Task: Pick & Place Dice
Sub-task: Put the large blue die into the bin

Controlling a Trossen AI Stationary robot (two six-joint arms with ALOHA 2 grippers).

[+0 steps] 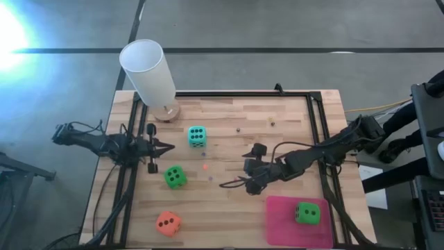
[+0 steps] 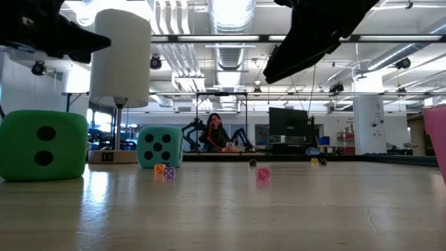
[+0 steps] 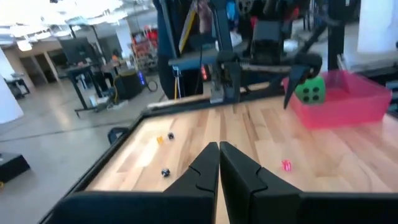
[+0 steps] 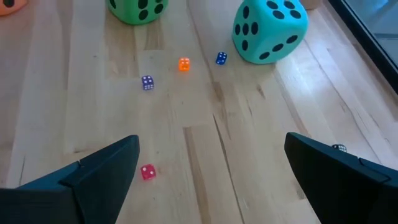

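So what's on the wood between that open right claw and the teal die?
Only tiny dice: in the right wrist view a red one nearest the right gripper, then purple, orange and blue beside the teal die.

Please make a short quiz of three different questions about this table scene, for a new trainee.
1. True or false: a green die already lies in the pink bin.
2. Which large die is closest to the white cylinder? A) orange B) teal C) green
3. Fill in: the right gripper hangs over bare table, its fingers ____.

Key: 1 true; 2 B, the teal die; 3 open.
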